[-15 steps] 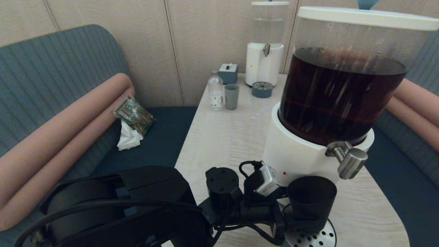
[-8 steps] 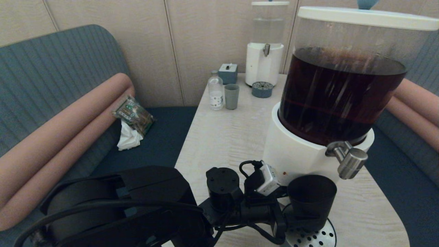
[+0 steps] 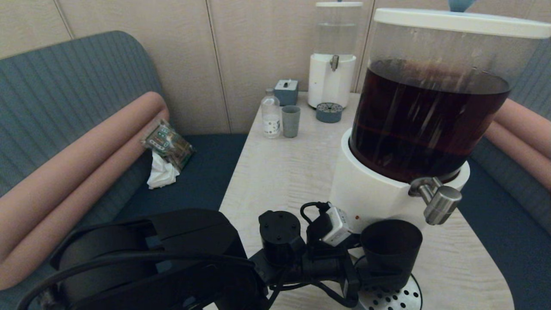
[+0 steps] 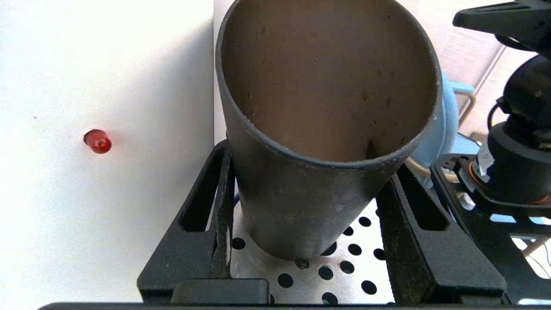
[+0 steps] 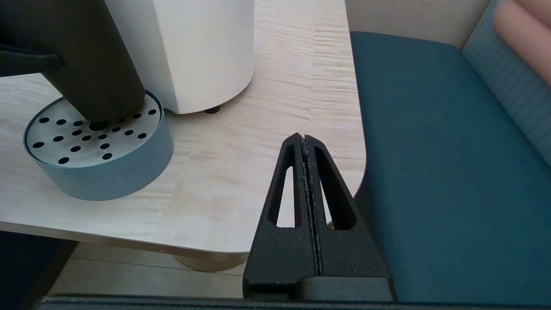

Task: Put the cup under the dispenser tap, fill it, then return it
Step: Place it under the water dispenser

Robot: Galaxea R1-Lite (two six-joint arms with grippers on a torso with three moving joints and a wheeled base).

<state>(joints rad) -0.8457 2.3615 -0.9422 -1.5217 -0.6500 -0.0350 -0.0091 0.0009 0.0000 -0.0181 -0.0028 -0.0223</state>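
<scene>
The black cup [image 3: 391,249] stands on the perforated steel top of a round blue-grey drip tray [image 5: 99,172], in front of the big white-based dispenser [image 3: 379,193] of dark brown liquid. My left gripper [image 3: 370,267] is shut on the cup [image 4: 301,202], one finger against each side of it low down. The steel dispenser tap [image 3: 441,204] hangs just above and beyond the cup's right rim. I see no liquid inside the cup. My right gripper [image 5: 304,137] is shut on nothing and hangs off the table's near right corner.
At the far end of the table [image 3: 280,172] stand a small clear-liquid dispenser [image 3: 333,64], its little drip tray [image 3: 329,113], a grey-blue tumbler [image 3: 291,121], a small bottle [image 3: 270,114] and a grey box [image 3: 286,91]. A packet and tissue [image 3: 165,150] lie on the left bench.
</scene>
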